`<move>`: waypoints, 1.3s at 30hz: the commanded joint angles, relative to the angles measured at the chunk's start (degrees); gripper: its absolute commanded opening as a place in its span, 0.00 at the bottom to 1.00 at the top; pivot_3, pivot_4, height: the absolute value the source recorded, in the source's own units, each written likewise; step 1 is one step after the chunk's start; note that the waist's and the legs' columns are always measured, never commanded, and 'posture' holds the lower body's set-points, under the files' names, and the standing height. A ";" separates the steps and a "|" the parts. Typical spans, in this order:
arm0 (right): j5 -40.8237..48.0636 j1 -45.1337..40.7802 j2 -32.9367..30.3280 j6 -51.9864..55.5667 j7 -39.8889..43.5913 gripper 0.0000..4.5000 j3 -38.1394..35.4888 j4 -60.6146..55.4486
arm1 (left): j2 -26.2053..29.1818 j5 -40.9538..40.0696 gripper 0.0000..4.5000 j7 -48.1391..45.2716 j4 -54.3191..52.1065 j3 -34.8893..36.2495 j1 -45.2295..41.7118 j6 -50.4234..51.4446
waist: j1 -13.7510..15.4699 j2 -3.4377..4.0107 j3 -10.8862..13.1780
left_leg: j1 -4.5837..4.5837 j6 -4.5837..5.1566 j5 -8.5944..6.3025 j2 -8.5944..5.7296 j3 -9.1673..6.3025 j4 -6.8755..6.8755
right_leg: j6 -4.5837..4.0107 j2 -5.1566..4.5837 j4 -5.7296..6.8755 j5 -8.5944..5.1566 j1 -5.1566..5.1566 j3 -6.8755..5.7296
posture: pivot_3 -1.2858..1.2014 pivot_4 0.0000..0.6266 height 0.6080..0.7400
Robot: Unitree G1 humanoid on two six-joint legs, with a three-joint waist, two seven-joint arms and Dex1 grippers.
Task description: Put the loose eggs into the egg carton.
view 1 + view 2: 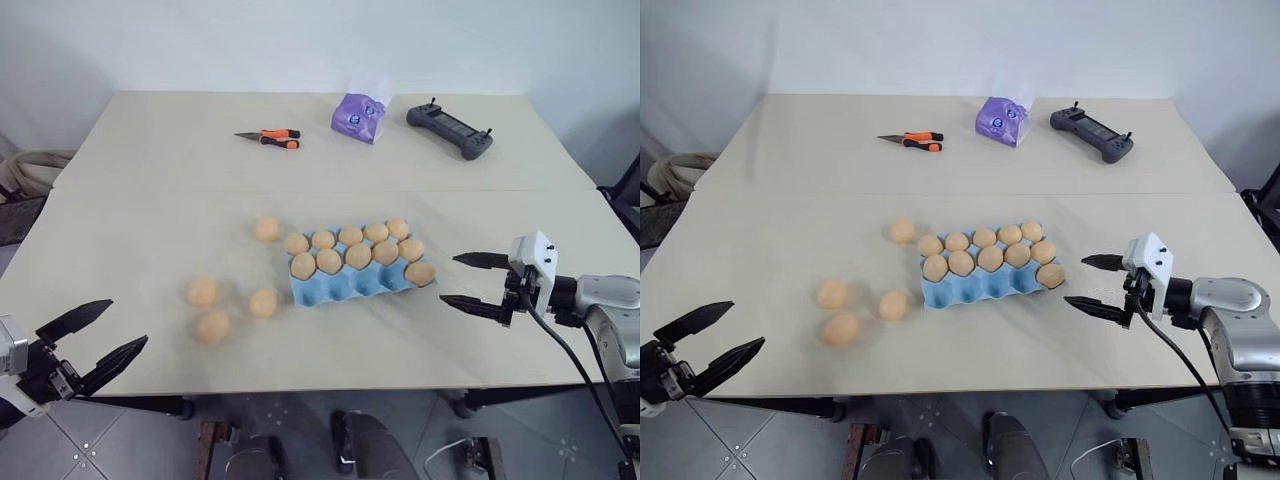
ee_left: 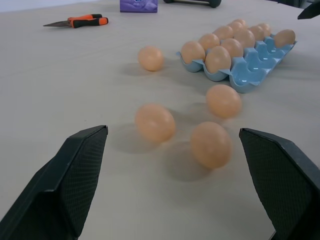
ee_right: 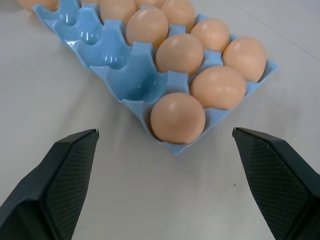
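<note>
Loose eggs, four, pale orange-tan, matte, oval: one lies apart on the beige tabletop, just beside the far left corner of the carton; three more cluster together on the bare surface to the carton's left, near its front edge. Egg carton, light blue moulded tray with scalloped edges: sits mid-table, two back rows filled with like eggs, one egg in the right end cup of the front row, remaining front cups vacant. Left gripper, two black fingers: jaws spread wide, holding nothing, at the table's near left edge, pointing toward the three clustered eggs. Right gripper, two black fingers: jaws spread wide, holding nothing, just right of the carton's right end. Far side of table: orange-handled pliers, purple bag, dark grey handheld controller.
</note>
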 commanded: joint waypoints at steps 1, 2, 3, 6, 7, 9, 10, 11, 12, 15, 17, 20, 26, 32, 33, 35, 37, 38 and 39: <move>0.91 -0.71 -0.01 -0.29 -0.62 1.00 -1.60 -0.23 | -0.53 -1.27 1.00 0.17 -1.34 0.31 0.22 0.03 | 0.01 0.00 0.00 | 0.00 0.00 0.00 0.00 0.00 0.00 | 0.00 0.00 0.00 0.00 0.00 0.00 | 0.52 0.24 1.00; 0.89 -0.73 0.08 -0.25 -0.79 1.00 -1.53 -0.23 | -0.59 -1.35 1.00 0.48 -1.68 0.30 0.38 0.31 | 0.01 0.00 0.00 | -0.01 0.00 0.00 0.00 0.00 0.00 | 0.03 0.00 0.00 0.02 0.00 0.00 | 0.52 0.24 1.00; 0.90 -0.71 0.16 -0.23 -0.92 1.00 -1.50 -0.25 | -0.63 -0.76 1.00 1.68 -2.20 0.26 0.53 0.69 | -0.01 0.00 0.00 | -0.01 0.00 0.00 0.00 0.00 0.00 | 0.07 0.00 0.00 0.04 0.00 0.00 | 0.52 0.24 1.00; 0.87 -0.86 0.34 -0.12 -1.20 1.00 -1.30 -0.24 | -0.44 -3.50 1.00 3.58 -3.47 0.73 0.44 4.62 | -0.02 0.00 0.00 | 0.00 0.01 0.00 0.00 0.00 0.00 | 0.17 0.00 0.01 0.10 0.00 0.00 | 0.52 0.24 1.00; 0.84 -0.93 0.40 -0.15 -1.23 1.00 -1.27 -0.18 | -0.46 -3.48 1.00 3.86 -3.87 0.83 0.41 4.74 | 0.00 0.00 0.00 | 0.00 0.01 0.00 0.00 0.00 0.01 | 0.23 0.00 0.02 0.13 0.00 0.00 | 0.52 0.24 1.00; 0.78 -1.23 0.55 -0.14 -1.35 1.00 -1.15 -0.02 | -0.48 -3.52 1.00 4.16 -4.52 0.88 0.46 5.11 | -0.01 0.00 0.00 | 0.00 0.01 0.00 0.00 0.00 0.01 | 0.24 0.00 0.03 0.14 0.00 0.00 | 0.52 0.24 1.00; 0.77 -1.27 0.59 -0.18 -1.38 1.00 -1.14 0.02 | -0.55 -3.59 1.00 4.28 -4.81 0.85 0.59 5.30 | -0.04 0.00 0.00 | 0.01 0.01 0.00 0.00 0.00 0.02 | 0.24 0.00 0.04 0.14 0.00 0.01 | 0.52 0.24 1.00; 0.77 -1.29 0.61 -0.20 -1.39 1.00 -1.13 0.04 | -0.61 -3.57 1.00 4.36 -4.98 0.84 0.67 5.34 | -0.05 0.00 0.00 | 0.02 0.01 0.01 0.00 0.01 0.02 | 0.24 0.00 0.04 0.14 0.00 0.01 | 0.52 0.24 1.00; 0.76 -1.34 0.64 -0.21 -1.43 1.00 -1.10 0.06 | -0.71 -3.42 1.00 4.37 -5.09 0.86 0.70 5.15 | -0.04 0.00 0.00 | 0.02 0.01 0.00 0.00 0.00 0.02 | 0.24 0.00 0.05 0.14 0.00 0.01 | 0.52 0.24 1.00; 0.76 -1.26 0.60 -0.39 -1.44 1.00 -1.19 0.16 | -1.14 -2.55 1.00 4.33 -5.59 0.76 0.93 4.10 | 0.00 0.00 0.00 | 0.01 0.00 0.01 0.00 0.00 0.01 | 0.23 0.01 0.05 0.14 0.00 0.00 | 0.52 0.24 1.00; 0.74 -1.16 0.56 -0.45 -1.48 1.00 -1.28 0.15 | -1.36 -1.87 1.00 4.88 -6.44 0.68 1.40 4.06 | -0.02 0.00 0.00 | 0.01 0.00 0.01 0.00 0.00 0.01 | 0.23 0.00 0.04 0.14 0.00 0.01 | 0.52 0.24 1.00; 0.69 -0.95 0.41 -0.46 -1.60 1.00 -1.47 0.20 | -1.71 0.28 1.00 7.41 -9.06 0.46 2.76 4.42 | -0.04 0.00 0.00 | 0.02 0.00 0.01 0.00 0.00 0.02 | 0.24 0.01 0.05 0.14 0.00 0.01 | 0.52 0.24 1.00; 0.92 -0.56 0.12 -0.31 -1.70 1.00 -1.83 0.30 | -4.22 -1.39 1.00 15.93 -16.44 1.51 5.45 9.21 | 0.02 0.00 0.00 | 0.03 0.02 0.02 -0.01 -0.01 0.04 | 0.24 0.00 0.05 0.14 0.04 0.03 | 0.52 0.24 1.00; 0.69 -1.77 0.14 -0.56 -1.23 1.00 -1.27 1.61 | -6.60 0.43 1.00 19.54 -22.78 -1.97 8.15 10.08 | -0.02 -0.03 -0.01 | 0.07 0.03 0.02 -0.04 -0.01 0.07 | 0.23 0.01 0.05 0.13 0.09 0.07 | 0.52 0.24 1.00; 0.61 -1.94 0.18 -0.60 -1.20 1.00 -1.15 1.77 | -6.69 0.78 1.00 20.00 -23.63 -2.80 8.67 10.56 | -0.01 -0.03 -0.01 | 0.07 0.03 0.02 -0.04 -0.01 0.07 | 0.23 0.01 0.05 0.13 0.09 0.06 | 0.52 0.24 1.00; 0.49 -2.13 0.32 -0.60 -1.16 1.00 -0.93 1.89 | -6.70 2.24 1.00 21.45 -24.68 -5.05 9.38 11.82 | -0.04 -0.03 -0.01 | 0.08 0.05 0.03 -0.05 -0.01 0.09 | 0.20 0.02 0.05 0.12 0.11 0.07 | 0.52 0.24 1.00; 0.36 -2.29 0.48 -0.58 -1.19 1.00 -0.76 1.93 | -6.62 3.64 1.00 22.42 -24.86 -7.55 9.18 12.29 | -0.02 -0.04 -0.01 | 0.11 0.08 0.05 -0.07 -0.01 0.10 | 0.17 0.02 0.05 0.10 0.13 0.10 | 0.52 0.24 1.00; 0.30 -2.36 0.56 -0.57 -1.21 1.00 -0.66 1.95 | -6.16 4.86 1.00 22.99 -24.60 -9.18 8.80 12.85 | -0.01 -0.04 -0.01 | 0.12 0.09 0.06 -0.09 -0.02 0.10 | 0.14 0.02 0.04 0.08 0.14 0.10 | 0.52 0.24 1.00; 0.26 -2.39 0.63 -0.55 -1.27 1.00 -0.59 1.92 | -5.64 5.81 1.00 23.31 -24.27 -10.50 8.49 13.38 | -0.01 -0.04 -0.01 | 0.11 0.10 0.07 -0.09 -0.03 0.10 | 0.13 0.02 0.04 0.08 0.14 0.10 | 0.52 0.24 1.00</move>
